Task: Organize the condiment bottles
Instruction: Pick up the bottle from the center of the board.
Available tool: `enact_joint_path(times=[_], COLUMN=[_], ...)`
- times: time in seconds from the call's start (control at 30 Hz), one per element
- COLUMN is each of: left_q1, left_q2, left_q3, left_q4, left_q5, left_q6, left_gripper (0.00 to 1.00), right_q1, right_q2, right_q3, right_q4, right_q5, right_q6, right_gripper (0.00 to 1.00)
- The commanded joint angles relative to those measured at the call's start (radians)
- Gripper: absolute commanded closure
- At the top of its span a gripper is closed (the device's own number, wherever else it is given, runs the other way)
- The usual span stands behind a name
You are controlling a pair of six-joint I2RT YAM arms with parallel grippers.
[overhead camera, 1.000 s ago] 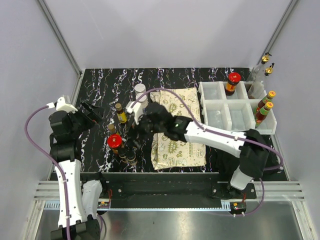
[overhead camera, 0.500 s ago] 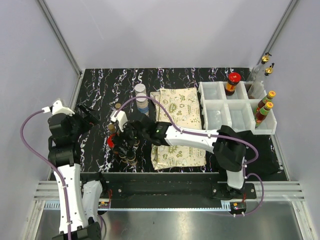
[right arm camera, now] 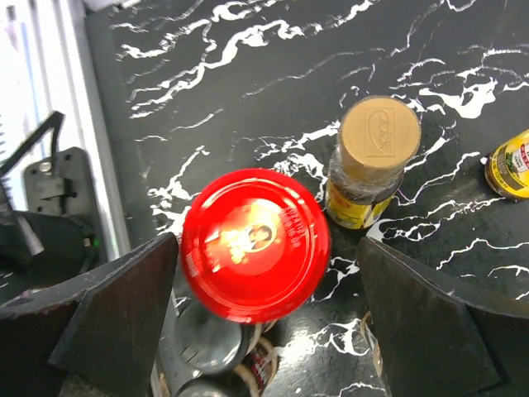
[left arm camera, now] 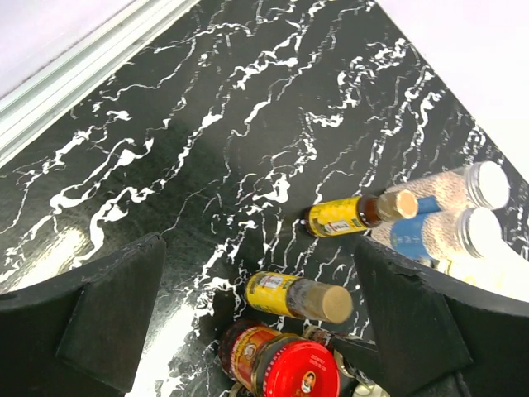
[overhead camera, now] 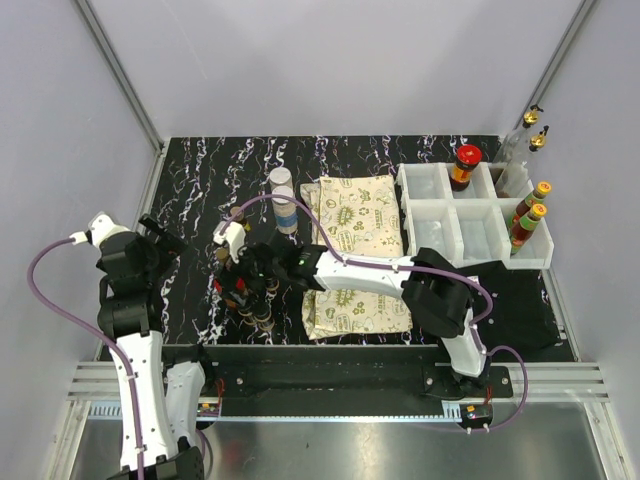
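No wording can be read for certain. The gold cap [right arm camera: 379, 138] bears an embossed, framed mark and the red lid [right arm camera: 254, 244] a gold emblem, both too blurred to spell out. The yellow label [left arm camera: 335, 217] on a small bottle [left arm camera: 369, 210] shows only illegible print.

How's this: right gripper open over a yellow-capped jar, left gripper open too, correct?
Not quite: the right wrist view shows a red cap, not yellow. The right gripper is open over the red-capped jar; the left gripper is open too.

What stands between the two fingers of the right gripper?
The red-capped jar, seen in the right wrist view; a tan-capped bottle stands close beside it.
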Motion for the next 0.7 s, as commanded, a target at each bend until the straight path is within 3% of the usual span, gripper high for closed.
enact_joint_path(times=[0.0, 0.37, 0.67], left_q1=[-0.006, -0.009, -0.011], left_q2=[0.005, 0.009, 0.002], left_q3=[-0.014, -0.038, -0.044], left_q4=[0.028, 0.053, 0.053], left_q5=[-0.060, -0.042, -0.040], left_q6=[-0.009, -0.002, 0.002], left_gripper=[0.01, 0.01, 0.01], right_q1=[0.014, 0.031, 0.046], right_q2=[0.024, 0.070, 0.085], right_q3=[0.066, 0.094, 0.110], right_q4=[-0.020, -0.024, -0.028], right_q5=[0.039, 0.056, 0.100], right_q6=[-0.023, -0.022, -0.028], right_gripper=[0.00, 0.00, 0.41])
